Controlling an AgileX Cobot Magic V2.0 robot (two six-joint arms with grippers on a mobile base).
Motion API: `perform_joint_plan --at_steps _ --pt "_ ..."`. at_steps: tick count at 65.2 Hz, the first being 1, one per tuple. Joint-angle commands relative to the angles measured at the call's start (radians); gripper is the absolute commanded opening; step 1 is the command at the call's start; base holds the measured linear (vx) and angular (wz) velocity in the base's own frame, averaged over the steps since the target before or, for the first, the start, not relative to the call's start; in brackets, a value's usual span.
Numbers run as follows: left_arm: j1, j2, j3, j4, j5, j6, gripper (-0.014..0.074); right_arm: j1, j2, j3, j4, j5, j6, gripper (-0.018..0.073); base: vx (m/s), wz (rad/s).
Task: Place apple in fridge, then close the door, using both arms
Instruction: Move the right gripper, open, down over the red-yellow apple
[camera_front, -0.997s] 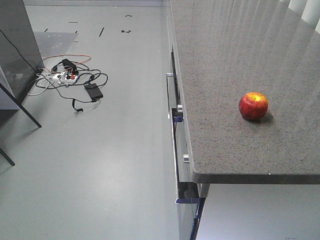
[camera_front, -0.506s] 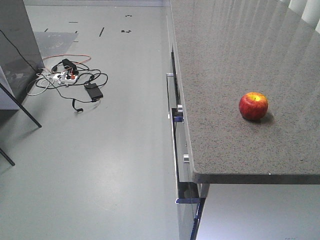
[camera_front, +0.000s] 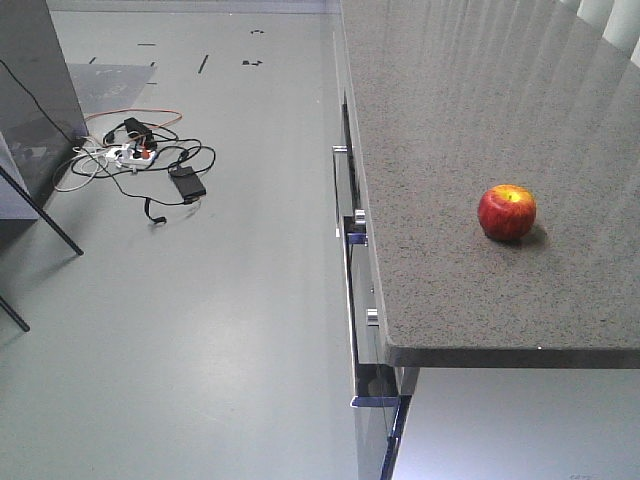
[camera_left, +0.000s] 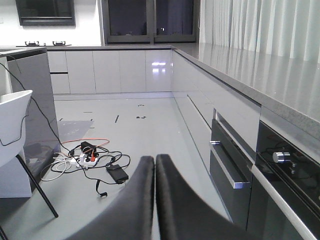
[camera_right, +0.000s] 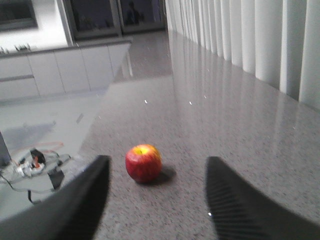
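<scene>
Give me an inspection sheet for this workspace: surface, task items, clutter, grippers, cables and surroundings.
Surface: speckled grey counter, bare apart from the apple.
Job's things: apple sits stem up on the counter, untouched; fridge and door not identifiable.
Clutter: nothing seen.
Grippers: left gripper shut and empty, pointing along the floor beside the counter; right gripper open, aimed at the apple, short of it.
Cables: tangle of cables with a power strip on the floor, left of the counter.
Surroundings: metal handles on the fronts under the counter; white curtains behind it; dark grey unit at far left.
</scene>
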Motion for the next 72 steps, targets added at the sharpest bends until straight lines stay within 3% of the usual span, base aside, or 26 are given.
perform_joint_plan --at_steps 1,11,35,46,62,72 --pt "0.001 -0.016 -0.018 0.000 -0.063 -0.002 -0.0007 -0.003 0.077 -0.080 -0.026 -0.010 -0.046 0.0634 0.00 0.00" --pt "0.001 -0.016 -0.018 0.000 -0.063 -0.002 -0.0007 -0.003 0.114 -0.091 -0.031 -0.050 -0.128 0.0726 0.00 0.00" --pt "0.001 -0.016 -0.018 0.000 -0.063 -0.002 -0.0007 -0.003 0.200 -0.163 -0.004 -0.042 -0.161 0.0661 0.00 0.00" --pt "0.001 -0.016 -0.018 0.000 -0.063 -0.002 -0.0007 -0.003 0.383 -0.350 0.103 0.079 -0.292 0.0624 0.00 0.00" --pt "0.001 -0.016 -0.018 0.000 -0.063 -0.002 -0.0007 -0.003 0.688 -0.642 0.391 0.162 -0.584 0.0616 0.00 0.00" --pt "0.001 -0.016 -0.018 0.000 -0.063 -0.002 -0.0007 -0.003 0.865 -0.825 0.454 0.224 -0.625 0.0616 0.00 0.00"
